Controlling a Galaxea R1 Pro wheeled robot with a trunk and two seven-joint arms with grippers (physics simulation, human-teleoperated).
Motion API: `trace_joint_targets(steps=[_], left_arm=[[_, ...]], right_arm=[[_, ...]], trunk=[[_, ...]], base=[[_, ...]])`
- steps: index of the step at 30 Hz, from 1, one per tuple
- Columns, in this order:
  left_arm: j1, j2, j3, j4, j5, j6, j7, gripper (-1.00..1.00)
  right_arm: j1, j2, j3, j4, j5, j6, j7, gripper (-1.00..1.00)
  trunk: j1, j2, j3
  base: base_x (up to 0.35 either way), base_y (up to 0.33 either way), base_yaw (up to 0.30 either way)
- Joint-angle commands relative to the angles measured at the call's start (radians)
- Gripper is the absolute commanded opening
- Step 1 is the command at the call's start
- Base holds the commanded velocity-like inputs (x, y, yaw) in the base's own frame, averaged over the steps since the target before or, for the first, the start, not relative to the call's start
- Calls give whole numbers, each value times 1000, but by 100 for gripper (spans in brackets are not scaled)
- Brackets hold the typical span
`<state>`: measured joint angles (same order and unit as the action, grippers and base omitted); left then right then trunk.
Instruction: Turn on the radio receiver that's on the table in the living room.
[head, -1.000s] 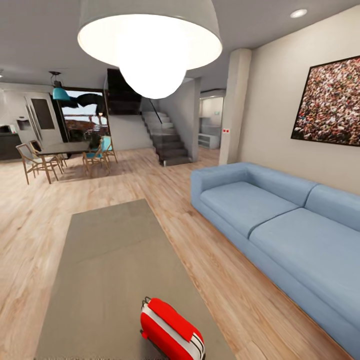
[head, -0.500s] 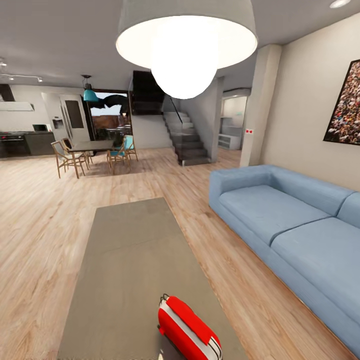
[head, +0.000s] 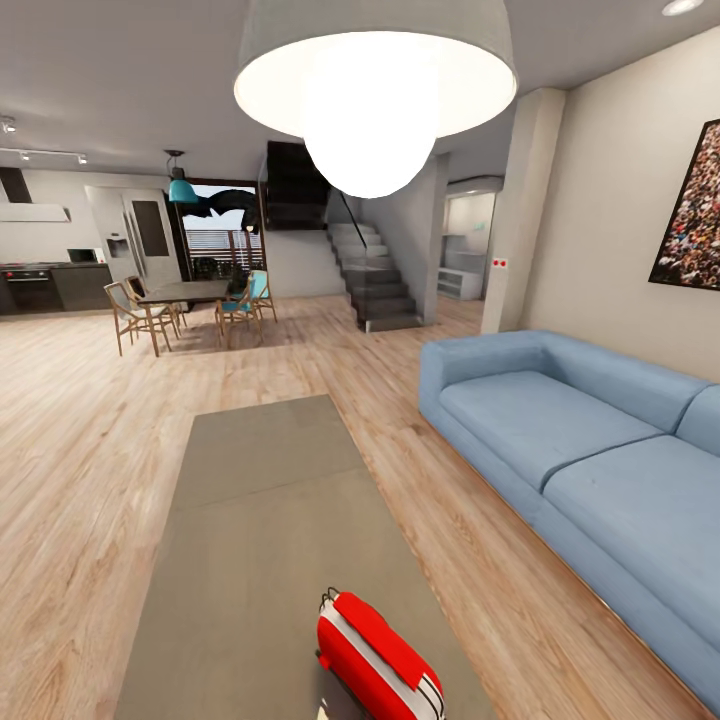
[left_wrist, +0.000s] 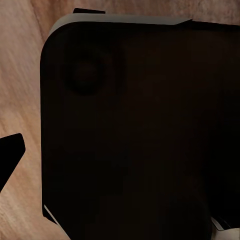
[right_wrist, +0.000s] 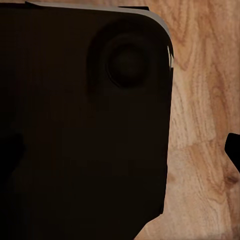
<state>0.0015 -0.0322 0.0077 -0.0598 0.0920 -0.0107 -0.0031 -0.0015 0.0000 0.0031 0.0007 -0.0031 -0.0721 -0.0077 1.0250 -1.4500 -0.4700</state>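
The radio (head: 378, 660) lies on its side at the near end of the table (head: 260, 520), close to the head view's lower edge and a little right of centre, partly cut off by that edge. Its long axis runs aslant, from its handle end, farther from the robot and to the left, toward the near right. The table stretches away from the robot along the wooden floor (head: 80, 440), with the blue sofa (head: 560, 440) beside it on the right and a big hanging lamp (head: 370, 90) overhead. Neither arm reaches into the head view, so the radio sits ahead of and below the robot, and by its slight offset to the right the right arm is probably the nearer one. Each wrist camera looks at a dark rounded panel over floorboards, which suggests both arms hang low by the body. Whether either gripper is wide or narrow, I cannot tell.
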Motion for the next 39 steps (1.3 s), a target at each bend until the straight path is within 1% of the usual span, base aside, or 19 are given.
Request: trace_joint_targets(steps=[1,20,22,30,39], left_arm=[[0,0,0,0,0,0,0,100],[0,-2,0,-2,-2,-1,-1,100],[0,-3,-1,-4,-2,-1,-1,100],[0,-3,0,-22,-2,-1,-1,100],[0,-3,0,-23,-2,2,-1,100]], right_arm=[[0,0,0,0,0,0,0,100],[0,-2,1,0,0,-1,0,100],[0,-8,-6,0,-8,0,0,100],[0,-11,-8,0,-9,0,2,100],[0,-11,-9,0,-11,2,2,100]], trunk=[[0,0,0],[0,0,0],[0,0,0],[0,0,0],[-34,63,28]], base=[[0,0,0],[0,0,0],[0,0,0],[0,0,0],[0,0,0]])
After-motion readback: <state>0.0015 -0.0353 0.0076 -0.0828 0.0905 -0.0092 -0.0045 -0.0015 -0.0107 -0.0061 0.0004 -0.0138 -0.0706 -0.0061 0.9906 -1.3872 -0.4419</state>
